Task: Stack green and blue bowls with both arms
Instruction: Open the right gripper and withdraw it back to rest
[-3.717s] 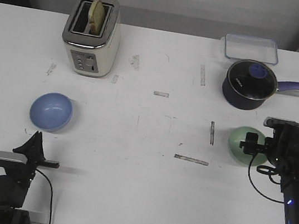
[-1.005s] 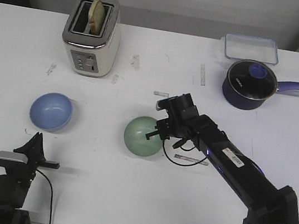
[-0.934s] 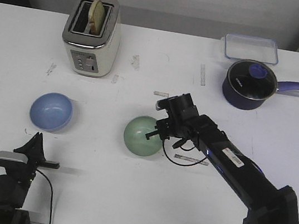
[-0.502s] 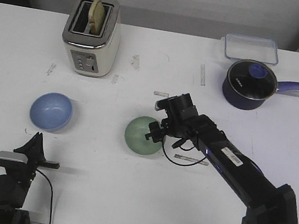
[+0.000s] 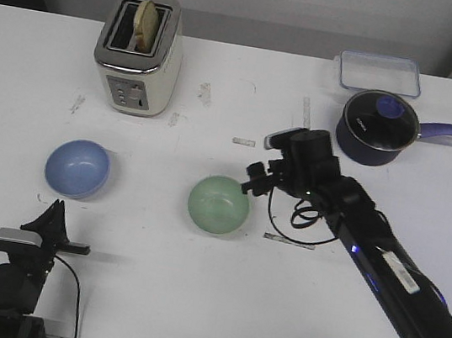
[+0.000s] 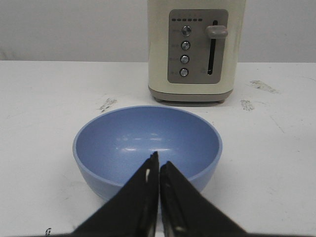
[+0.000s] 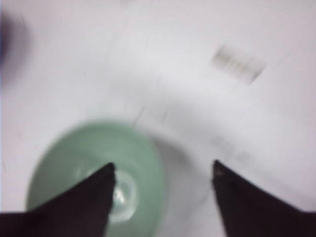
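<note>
The pale green bowl (image 5: 218, 205) sits upright at the table's middle; it also shows blurred in the right wrist view (image 7: 98, 173). My right gripper (image 5: 256, 179) is open and empty, raised just right of the bowl's rim and apart from it (image 7: 163, 170). The light blue bowl (image 5: 78, 168) sits upright at the left, and fills the left wrist view (image 6: 147, 145). My left gripper (image 6: 159, 163) is shut and empty, just in front of the blue bowl, low at the table's near left (image 5: 53, 215).
A cream toaster (image 5: 138, 54) with a bread slice stands at the back left. A dark navy lidded saucepan (image 5: 377, 128) and a clear plastic container (image 5: 379, 72) are at the back right. A black cable (image 5: 299, 222) hangs under the right arm.
My right gripper carried the green bowl from the right to the middle, let it go, opened, and pulled back up and to the right. The left arm has not moved.
</note>
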Robot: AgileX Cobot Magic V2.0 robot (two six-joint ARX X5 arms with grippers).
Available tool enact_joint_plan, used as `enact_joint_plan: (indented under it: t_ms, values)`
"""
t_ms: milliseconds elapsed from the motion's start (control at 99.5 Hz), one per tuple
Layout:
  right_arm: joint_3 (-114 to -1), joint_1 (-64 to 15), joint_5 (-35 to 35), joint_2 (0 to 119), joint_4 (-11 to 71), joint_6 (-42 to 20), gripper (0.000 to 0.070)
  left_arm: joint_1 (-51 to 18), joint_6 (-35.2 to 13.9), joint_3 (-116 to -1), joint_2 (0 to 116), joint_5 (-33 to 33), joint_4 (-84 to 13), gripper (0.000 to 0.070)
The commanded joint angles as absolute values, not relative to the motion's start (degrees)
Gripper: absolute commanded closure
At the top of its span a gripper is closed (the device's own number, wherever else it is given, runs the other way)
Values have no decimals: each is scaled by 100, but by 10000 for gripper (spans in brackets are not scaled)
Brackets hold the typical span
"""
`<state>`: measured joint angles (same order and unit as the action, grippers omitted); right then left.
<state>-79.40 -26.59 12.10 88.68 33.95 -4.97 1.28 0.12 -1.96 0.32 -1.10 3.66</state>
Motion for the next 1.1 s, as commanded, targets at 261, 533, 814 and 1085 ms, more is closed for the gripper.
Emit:
enact_joint_plan:
  t_ms: [261,533,814,1085]
  values:
    - [-7782,-1584,89,7878,3645,-123,692,132,40,-73,19,-84,440,699]
    - [-5800,-495,106,6449,2941,58,692,132,40,-73,19,-86,440,699]
    - [-3677,172,106,4528,2073,167,692,132,38,-73,19,-86,443,699]
    - [-2829,250,108,3439,1758,180,691,132,-556,-464,21,-176,810,699]
